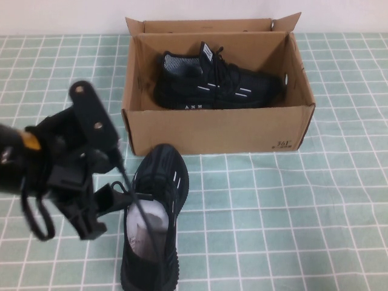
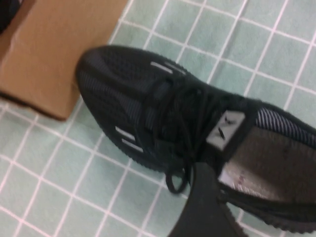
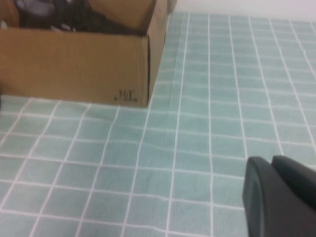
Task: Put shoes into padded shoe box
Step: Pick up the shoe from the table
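Note:
The padded shoe box (image 1: 212, 130) stands open at the back centre of the table. One black sneaker (image 1: 224, 85) stands upright inside it. The other sneaker (image 1: 154, 212) stands upright on the table in front of the box, toe toward the box, pale insole showing. My left gripper (image 1: 106, 209) is open, above the left side of this shoe's opening. In the left wrist view one of its fingers (image 2: 207, 207) hovers above the collar of the shoe (image 2: 148, 108); the other finger is hidden. My right gripper (image 3: 270, 159) is shut and empty, over the table right of the box (image 3: 74, 64).
The table is covered by a green-and-white checked cloth (image 1: 291, 212). The box's flaps stand upright at the back, near a white wall. A box corner (image 2: 54, 54) lies close to the toe of the shoe on the table. My right arm is outside the high view.

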